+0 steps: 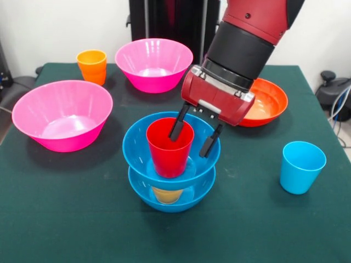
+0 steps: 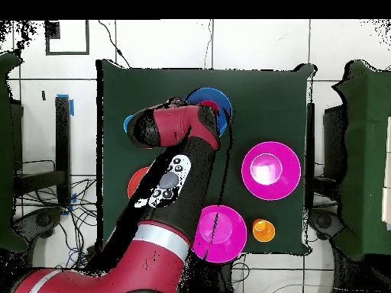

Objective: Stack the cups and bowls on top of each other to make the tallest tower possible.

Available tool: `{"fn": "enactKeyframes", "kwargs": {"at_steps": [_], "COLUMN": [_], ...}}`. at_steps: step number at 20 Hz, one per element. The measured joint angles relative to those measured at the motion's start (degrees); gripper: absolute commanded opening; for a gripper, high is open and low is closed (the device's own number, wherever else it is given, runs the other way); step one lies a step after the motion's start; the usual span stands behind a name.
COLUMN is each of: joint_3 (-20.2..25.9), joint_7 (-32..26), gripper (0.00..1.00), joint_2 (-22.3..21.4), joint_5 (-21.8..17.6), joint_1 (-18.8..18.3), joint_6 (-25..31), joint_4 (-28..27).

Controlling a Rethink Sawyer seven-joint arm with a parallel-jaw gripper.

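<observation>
A: Item one, the tower (image 1: 171, 164), centre of the tabletop (image 1: 66, 219). Contents?

B: Bottom up: lower blue bowl (image 1: 170, 197); a yellowish cup (image 1: 166, 194) standing inside it, showing over its rim; upper blue bowl (image 1: 137, 150) seated on that cup; red cup (image 1: 169, 150) upright inside the upper bowl. Cups serve as spacers, which I judge is why bowls and cups alternate: each cup lifts the next bowl.

A: Item two, the gripper (image 1: 193, 132)?

B: Directly over the tower, parted. One finger dips inside the red cup near its rim at about 1 o'clock; the other hangs outside, over the upper bowl. They straddle the cup wall. Whether they pinch it I cannot tell; a gap seems to show.

A: Unstacked stock, by clock from the tower?

B: Light blue cup (image 1: 301, 166) at 3 o'clock, upright, well apart. Orange-red bowl (image 1: 271, 101) at 1 o'clock, partly behind the arm. Pink bowl (image 1: 154, 63) at 12. Orange cup (image 1: 92, 66) at 11, just beside that bowl. Second pink bowl (image 1: 62, 114) at 9. All open side up, ready to receive.

A: Overhead check?

B: The arm covers most of the tower; only part of a blue bowl rim and a bit of red show.

A: Brands, labels, writing?

B: None legible on any piece.
</observation>
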Motion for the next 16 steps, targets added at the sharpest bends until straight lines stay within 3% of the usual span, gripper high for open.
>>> {"fn": "enactKeyframes", "kwargs": {"at_steps": [9, 16], "joint_3": [-2.9, -5.0], "joint_7": [0.0, 0.0], "gripper": [1.0, 1.0], "joint_2": [-1.3, -4.4], "joint_5": [0.0, 0.0], "joint_1": [2.0, 3.8], "joint_6": [1.2, 7.7], "joint_4": [-1.5, -3.3]}}
